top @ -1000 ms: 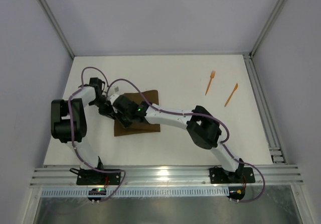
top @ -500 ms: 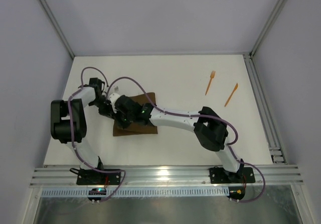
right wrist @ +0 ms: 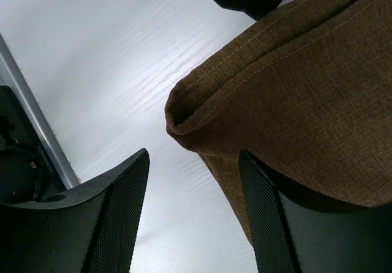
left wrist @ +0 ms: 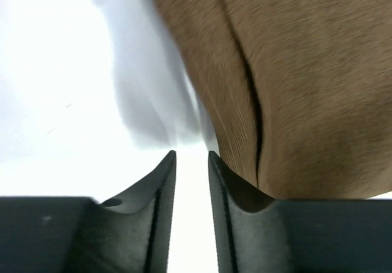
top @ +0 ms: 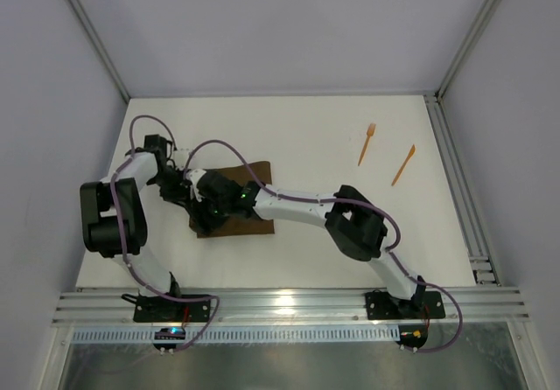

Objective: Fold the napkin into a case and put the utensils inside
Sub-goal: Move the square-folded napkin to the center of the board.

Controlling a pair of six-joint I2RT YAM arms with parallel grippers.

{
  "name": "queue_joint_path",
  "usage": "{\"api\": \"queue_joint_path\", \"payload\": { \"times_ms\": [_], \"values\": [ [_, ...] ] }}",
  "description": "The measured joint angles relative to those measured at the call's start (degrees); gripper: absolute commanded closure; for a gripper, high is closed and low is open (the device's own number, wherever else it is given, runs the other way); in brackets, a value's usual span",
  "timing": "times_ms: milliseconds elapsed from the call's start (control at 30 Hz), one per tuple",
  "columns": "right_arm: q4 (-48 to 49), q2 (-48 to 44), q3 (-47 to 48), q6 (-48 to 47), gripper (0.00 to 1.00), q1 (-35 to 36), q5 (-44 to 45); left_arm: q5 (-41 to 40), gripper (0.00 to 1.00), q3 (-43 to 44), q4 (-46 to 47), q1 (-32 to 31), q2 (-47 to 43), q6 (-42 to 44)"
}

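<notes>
At the left gripper [left wrist: 191,158]: fingers [left wrist: 153,212] drawn nearly together, only a thin slit of bare white table [left wrist: 55,101] between them, no cloth in it. Tips low over the table, just beside the edge of the napkin [left wrist: 306,71]. Brown cloth close against the outer side of one finger; actual contact not certain.

At the right gripper [right wrist: 193,184]: fingers [right wrist: 116,218] spread wide, released, gripping nothing. Doubled, stitched corner of the napkin ahead of the gap. Cloth overlapping one finger in that view. Dark part of the other arm at the top edge, just past the corner.

Outward, from the top view: both wrists crowded close together at the left side of the napkin. The left arm [top: 109,215] folded sharply, elbow out toward the left wall, forearm angled back in to the cloth. The right arm [top: 354,224] stretched long and low leftward across the table, dark wrist and gripper over the middle of the napkin.

Position of the napkin: left of table centre, a squarish brown patch slightly skewed to the table edges. Long axis not readable under the arms.

Both utensils well apart from it, far right, side by side, clear of both grippers. The orange fork [top: 367,143]: tines toward the far wall, handle slanting near-left. The orange pointed piece [top: 402,164]: just right of the fork, same slant, leaning a little more.
</notes>
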Motion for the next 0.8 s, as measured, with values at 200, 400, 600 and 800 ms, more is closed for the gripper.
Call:
{"api": "queue_joint_path", "payload": {
  "times_ms": [200, 400, 600, 800],
  "values": [
    [-0.92, -4.26, -0.90, -0.70, 0.31, -0.63, -0.26, -4.57, 0.57, 0.07, -3.04, 2.10, -8.31, 1.29],
    [-0.37, -20.15, -12.37, 2.91, 0.31, -12.07, -0.76, -5.01, 0.53, 0.90, -7.89, 2.08, -16.44, 2.93],
    [2.49, -18.73, -16.57, 6.71, 0.31, -29.27, -2.71, -2.16, 0.43, -0.57, -12.41, 1.51, -16.63, 4.61],
    [4.28, -8.00, -16.33, 10.45, 0.33, -30.95, -8.87, -0.28, 0.41, -5.05, -14.03, -3.93, -16.46, 5.86]
  ]
}}
